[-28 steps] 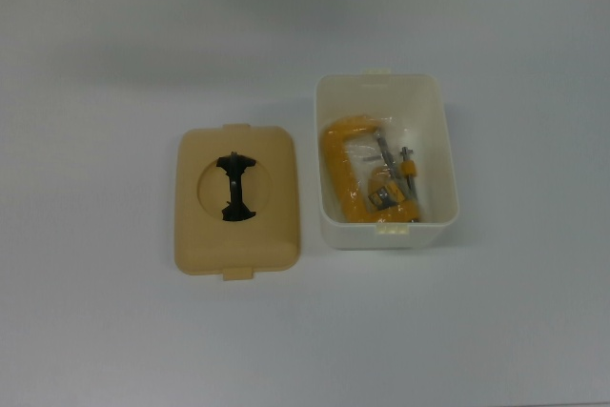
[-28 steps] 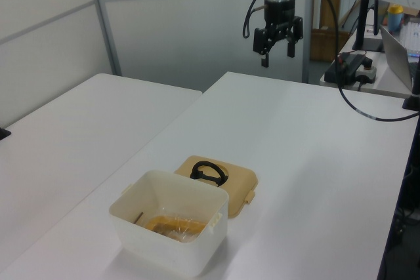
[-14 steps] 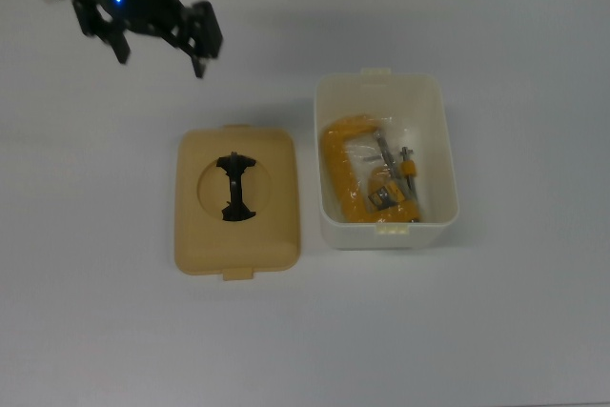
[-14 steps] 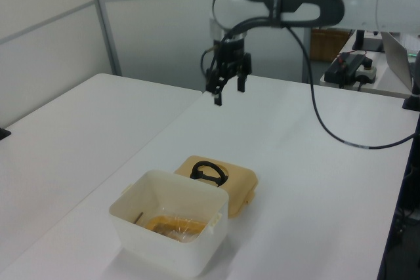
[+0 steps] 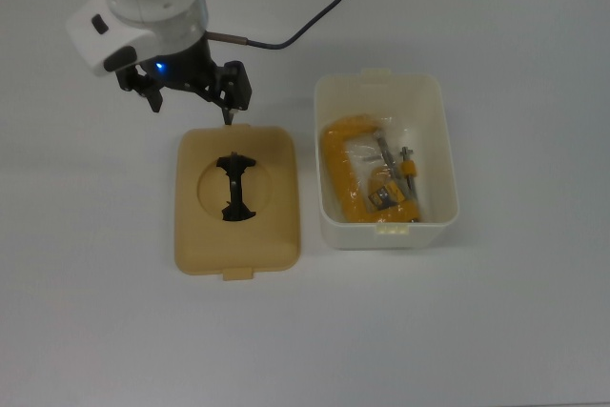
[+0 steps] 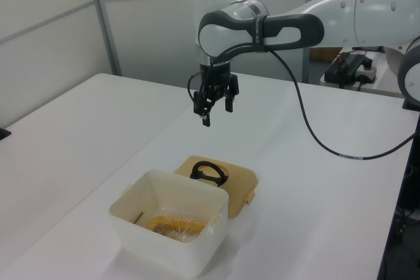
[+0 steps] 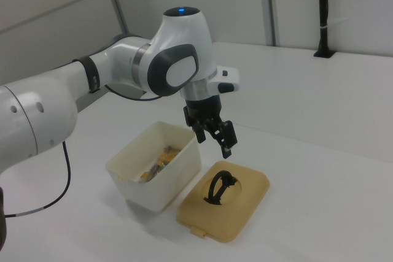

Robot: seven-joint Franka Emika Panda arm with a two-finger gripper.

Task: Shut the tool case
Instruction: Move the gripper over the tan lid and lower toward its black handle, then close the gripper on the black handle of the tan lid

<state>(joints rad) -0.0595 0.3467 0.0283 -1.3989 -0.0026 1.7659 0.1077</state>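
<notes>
Nothing's really done yet: the tan lid (image 5: 238, 201) sits flat mid-frame in the top view, just left of the open white tub (image 5: 385, 160) with a yellow clamp (image 5: 367, 178) inside, while the gripper (image 5: 191, 102), fingers spread and empty, hovers above the lid's upper edge.

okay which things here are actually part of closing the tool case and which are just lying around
Part of the job: white tub, tan lid with its black handle, the open claw above the lid.

Just there: yellow clamp inside the tub, white table.
</notes>
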